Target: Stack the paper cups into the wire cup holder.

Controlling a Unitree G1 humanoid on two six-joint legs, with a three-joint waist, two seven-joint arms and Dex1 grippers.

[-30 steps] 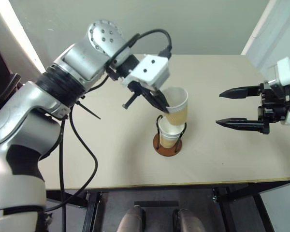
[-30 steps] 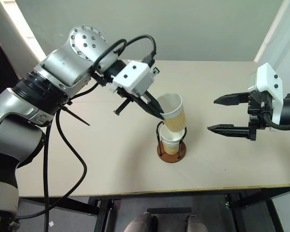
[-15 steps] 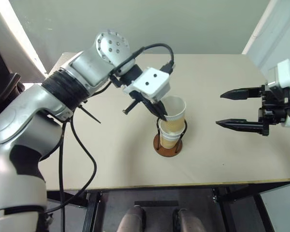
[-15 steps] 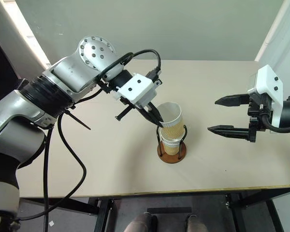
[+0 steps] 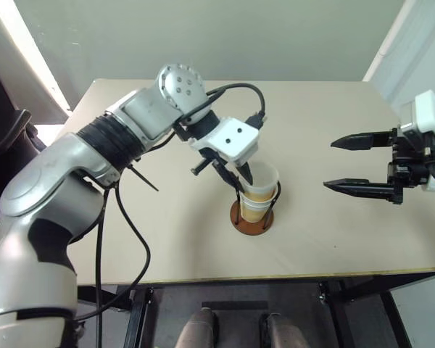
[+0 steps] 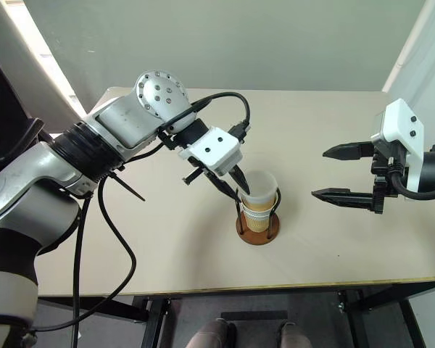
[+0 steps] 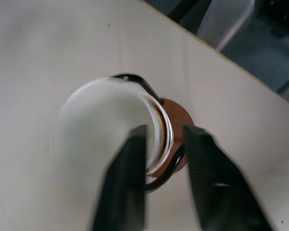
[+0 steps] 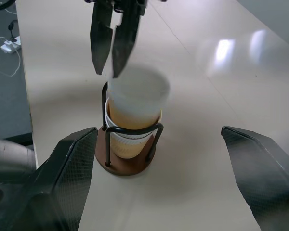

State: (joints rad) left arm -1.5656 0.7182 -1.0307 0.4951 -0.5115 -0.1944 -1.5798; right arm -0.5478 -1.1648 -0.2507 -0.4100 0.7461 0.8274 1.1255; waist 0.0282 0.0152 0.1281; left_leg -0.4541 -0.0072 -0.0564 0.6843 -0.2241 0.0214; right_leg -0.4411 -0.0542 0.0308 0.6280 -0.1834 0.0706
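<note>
1. Table [image 5: 167,254]: pale tan top; its near edge runs across the lower part of the head views.
2. Wire cup holder [image 6: 258,226]: the round rust-brown base sits on the table near the middle, and the black wire loops stand upright.
3. Paper cups [image 6: 259,197]: they are nested inside the holder. The top cup stands higher than the one below and appears blurred. The right wrist view shows it sitting inside the lower cup's rim, between the wires.
4. Left gripper [image 5: 241,177]: it points down at the near-left rim of the top cup. In the left wrist view the two fingers [image 7: 127,183] are parted, one over the cup mouth and one outside the wall. Whether they touch the rim cannot be told.
5. Right gripper [image 5: 342,164]: it hangs over the right side of the table, well apart from the holder, fingers spread wide and empty.
</note>
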